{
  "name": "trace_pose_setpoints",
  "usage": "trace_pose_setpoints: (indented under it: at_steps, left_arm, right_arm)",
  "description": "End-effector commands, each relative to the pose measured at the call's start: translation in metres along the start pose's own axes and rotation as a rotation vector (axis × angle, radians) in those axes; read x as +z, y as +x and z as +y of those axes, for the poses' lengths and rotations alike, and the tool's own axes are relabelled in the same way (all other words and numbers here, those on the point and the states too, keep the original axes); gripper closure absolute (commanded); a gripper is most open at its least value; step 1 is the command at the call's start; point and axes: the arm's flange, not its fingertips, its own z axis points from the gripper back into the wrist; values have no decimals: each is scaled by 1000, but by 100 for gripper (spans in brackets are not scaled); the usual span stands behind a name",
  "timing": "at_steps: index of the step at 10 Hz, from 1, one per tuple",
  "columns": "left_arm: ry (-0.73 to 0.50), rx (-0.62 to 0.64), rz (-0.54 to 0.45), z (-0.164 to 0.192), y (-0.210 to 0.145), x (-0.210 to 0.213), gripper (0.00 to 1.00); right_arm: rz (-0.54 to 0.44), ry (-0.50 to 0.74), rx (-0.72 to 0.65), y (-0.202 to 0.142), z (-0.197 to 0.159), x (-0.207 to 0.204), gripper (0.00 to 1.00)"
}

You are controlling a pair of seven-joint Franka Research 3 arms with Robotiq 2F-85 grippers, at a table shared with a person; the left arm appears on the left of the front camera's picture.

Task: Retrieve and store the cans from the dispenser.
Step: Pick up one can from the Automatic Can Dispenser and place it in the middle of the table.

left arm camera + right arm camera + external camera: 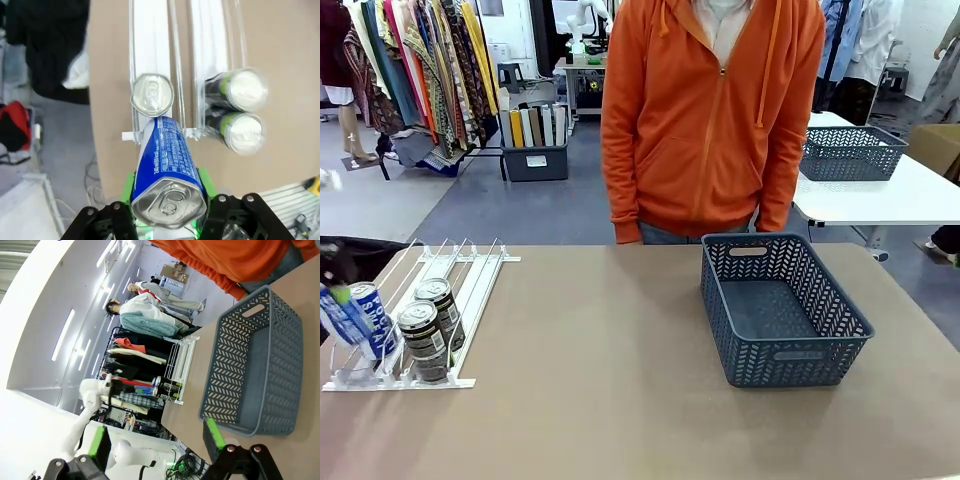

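Left gripper [168, 189] was clamped tight on a blue can [167, 165], green pads on both sides, silver top toward the camera at bottom centre of the left wrist view. In the front view that can [340, 318] sat tilted at the far left edge, over the near end of the rack [470, 290].

Step, as I read it: the pick is made and the can is coming out of its lane. Next it needs a lift clear of the small stoppers, then a carry across the bare table [600, 380] to the grey basket [820, 365] at right of centre (empty as far as visible). It must go over the basket wall, not into it.

A second blue can [152, 94] stood in the same lane just behind the held one, so it could get bumped. Two dark cans [244, 110] stood in the next lane, touching each other.

Right gripper [155, 440] had its fingers spread wide with nothing between them, basket ahead of it. A person in an orange hoodie [710, 120] stood at the far table edge, top centre, hands not on the table.
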Motion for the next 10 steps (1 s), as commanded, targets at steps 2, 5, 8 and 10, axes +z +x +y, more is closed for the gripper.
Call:
trace_pose_setpoints:
  at_steps: [2, 5, 8, 10]
  left_arm:
    - [-61, -83, -275, 10, -46, 93, 100]
    - [-135, -51, -359, 23, -59, 112, 100]
    - [-78, -39, -354, 19, -67, 127, 100]
    - [-78, -39, -354, 19, -67, 127, 100]
  right_arm:
    - [-1, 8, 11, 2, 2, 1, 0]
    - [-1, 8, 11, 2, 2, 1, 0]
    - [-1, 8, 11, 2, 2, 1, 0]
    - [-1, 8, 11, 2, 2, 1, 0]
